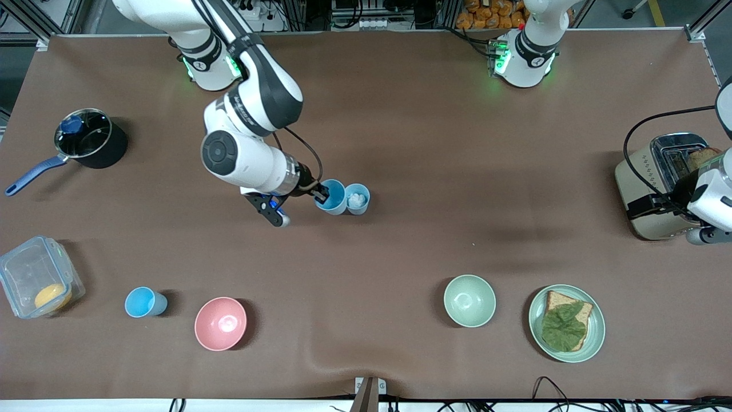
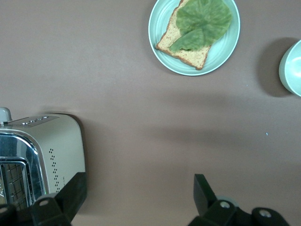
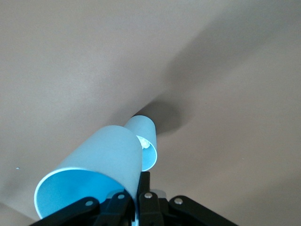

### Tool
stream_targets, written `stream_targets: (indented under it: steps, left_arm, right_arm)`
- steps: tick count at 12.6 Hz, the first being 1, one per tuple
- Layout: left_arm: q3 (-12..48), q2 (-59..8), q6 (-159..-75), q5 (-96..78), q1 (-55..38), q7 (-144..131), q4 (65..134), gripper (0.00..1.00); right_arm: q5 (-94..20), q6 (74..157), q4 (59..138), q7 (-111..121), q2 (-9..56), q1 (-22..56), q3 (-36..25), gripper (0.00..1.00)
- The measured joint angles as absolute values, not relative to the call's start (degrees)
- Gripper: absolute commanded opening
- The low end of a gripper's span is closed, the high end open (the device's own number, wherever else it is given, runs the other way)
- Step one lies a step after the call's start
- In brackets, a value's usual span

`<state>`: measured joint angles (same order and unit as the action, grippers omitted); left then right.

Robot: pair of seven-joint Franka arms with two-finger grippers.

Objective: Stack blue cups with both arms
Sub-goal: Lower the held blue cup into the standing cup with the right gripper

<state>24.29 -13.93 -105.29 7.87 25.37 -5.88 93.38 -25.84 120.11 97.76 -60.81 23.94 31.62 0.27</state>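
Near the middle of the front view we see the right gripper (image 1: 321,195) with its jaws clamped on the rim of a sky-blue cup (image 1: 333,196), one finger inside the cup and one outside. A duller grey-blue cup (image 1: 358,198) stands below it on the brown worktop (image 1: 434,143), the two not touching, and it has something white inside. In the right wrist view the held cup (image 3: 99,172) fills the lower left of the frame, with the grey-blue cup (image 3: 145,141) just past it; the held cup is lifted off the worktop. A third blue cup (image 1: 144,302) sits at the lower left of the front view, between a clear lidded box (image 1: 35,284) and a pink bowl (image 1: 221,323). The left arm waits at the right edge of the front view, its left gripper (image 2: 136,202) hanging over the worktop beside a toaster (image 1: 657,189) with its jaws spread wide and holding nothing. In the lower right of the front view we see a green bowl (image 1: 469,300) and a plate (image 1: 595,337) carrying bread and a leaf.
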Motion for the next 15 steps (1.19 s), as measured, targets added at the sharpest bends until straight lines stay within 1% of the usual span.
stream_targets:
  steps: [4, 10, 11, 12, 13, 15]
  left_arm:
    - [24.3, -14.7, -105.4, 7.9, 26.0, -5.9, 93.5, 1.0]
    - [24.3, -15.2, -105.4, 7.9, 26.1, -5.9, 93.6, 1.0]
    - [24.3, -15.4, -105.4, 7.9, 26.1, -5.9, 93.7, 1.0]
    - [24.3, -15.4, -105.4, 7.9, 26.1, -5.9, 93.7, 1.0]
    - [24.3, -15.4, -105.4, 7.9, 26.1, -5.9, 93.7, 1.0]
    - [24.3, -15.4, -105.4, 7.9, 26.1, -5.9, 93.7, 1.0]
  right_arm:
    - [-25.8, 122.9, 98.0, -64.0, 26.9, 35.5, 0.3, 0.0]
    - [-25.8, 123.1, 98.1, -64.7, 28.6, 37.1, 0.3, 0.0]
    - [-25.8, 123.2, 98.1, -64.7, 28.8, 37.4, 0.3, 0.11]
    - [-25.8, 123.2, 98.1, -64.7, 29.1, 37.5, 0.3, 0.93]
    - [-25.8, 123.2, 98.1, -65.0, 29.2, 37.4, 0.2, 1.0]
    - [-25.8, 123.2, 98.0, -67.3, 29.2, 37.4, -0.3, 1.0]
